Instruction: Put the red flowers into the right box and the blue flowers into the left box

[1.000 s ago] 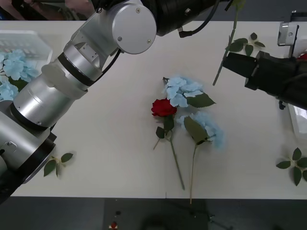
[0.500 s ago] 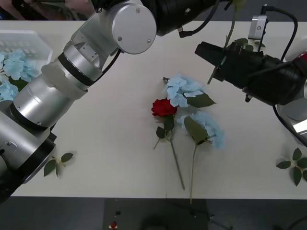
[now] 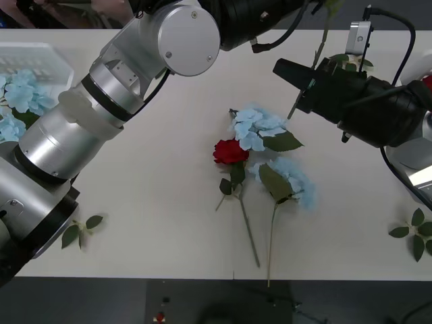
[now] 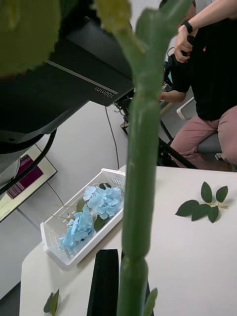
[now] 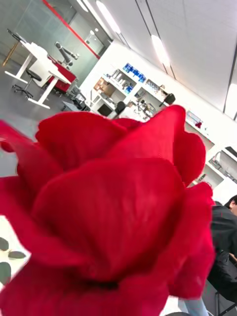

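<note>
A red flower [image 5: 113, 207] fills the left wrist view up close, and its green stem [image 3: 322, 44] hangs down from the table's far edge. My right gripper [image 3: 287, 71] is at that stem, which crosses close before the right wrist camera [image 4: 140, 148]. Another red flower [image 3: 229, 152] lies mid-table beside two blue flowers [image 3: 256, 128] [image 3: 297, 182]. The left box [image 3: 40, 50] at the far left holds more blue flowers [image 3: 20, 91] [image 4: 101, 200]. A corner of the right box [image 3: 422, 177] shows at the right edge. My left arm [image 3: 121, 101] reaches up past the far edge.
Bloomless leaf sprigs lie at the near left [image 3: 81, 229], the near right [image 3: 413, 233] and the far right [image 3: 351, 61]. The table between the left box and the middle flowers is bare.
My right gripper swung left from the right edge to the hanging stem, then nearly stopped. The left arm and the flowers on the table have not moved.
</note>
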Controlling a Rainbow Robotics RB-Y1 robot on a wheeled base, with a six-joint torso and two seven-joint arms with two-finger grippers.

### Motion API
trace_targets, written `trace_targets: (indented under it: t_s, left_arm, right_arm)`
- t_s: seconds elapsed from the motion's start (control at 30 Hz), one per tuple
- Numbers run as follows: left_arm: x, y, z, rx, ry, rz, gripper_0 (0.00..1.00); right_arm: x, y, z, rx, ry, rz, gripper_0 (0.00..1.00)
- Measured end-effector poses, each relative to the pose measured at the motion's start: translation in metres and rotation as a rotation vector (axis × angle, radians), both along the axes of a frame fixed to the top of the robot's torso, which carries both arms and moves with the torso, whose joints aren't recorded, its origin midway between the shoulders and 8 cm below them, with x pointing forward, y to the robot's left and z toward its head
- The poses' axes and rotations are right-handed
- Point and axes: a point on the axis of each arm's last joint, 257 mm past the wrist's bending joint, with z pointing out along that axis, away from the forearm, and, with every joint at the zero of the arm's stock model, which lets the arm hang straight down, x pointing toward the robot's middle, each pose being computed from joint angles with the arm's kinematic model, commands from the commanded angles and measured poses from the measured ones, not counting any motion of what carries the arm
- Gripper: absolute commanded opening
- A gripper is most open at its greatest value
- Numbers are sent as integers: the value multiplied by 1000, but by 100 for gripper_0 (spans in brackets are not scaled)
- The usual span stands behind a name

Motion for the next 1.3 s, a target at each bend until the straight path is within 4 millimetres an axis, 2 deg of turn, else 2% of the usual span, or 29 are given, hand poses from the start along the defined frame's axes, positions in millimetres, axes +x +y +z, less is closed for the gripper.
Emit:
trace_targets:
  t_s: [0.67, 0.77, 0.83, 0.97, 1.03, 1.13, 1.2, 1.3]
  left_arm:
    - [0, 0, 0, 0, 0, 0, 100]
    - [0, 0, 0, 0, 0, 0, 100]
    - [3, 2, -4, 3, 7, 6, 100]
    - [25, 29, -23, 44, 33, 56, 100]
    - [29, 48, -47, 132, 90, 46, 100]
    - [19, 82, -95, 338, 167, 20, 100]
    - [2, 111, -130, 468, 240, -10, 100]
    - [-33, 143, -161, 458, 453, -105, 100]
  right_arm:
    - [3, -6, 2, -18, 2, -3, 0]
    - [5, -12, -1, -72, 7, 28, 0]
    - [13, -23, -4, -113, 20, 34, 0]
    - [36, -62, -19, -197, 90, 38, 0]
    - [49, -91, -35, -255, 145, 29, 0]
    - [71, -145, -60, -350, 228, -50, 0]
    - [80, -185, -78, -414, 289, -114, 0]
    - [79, -253, -105, -526, 395, -207, 0]
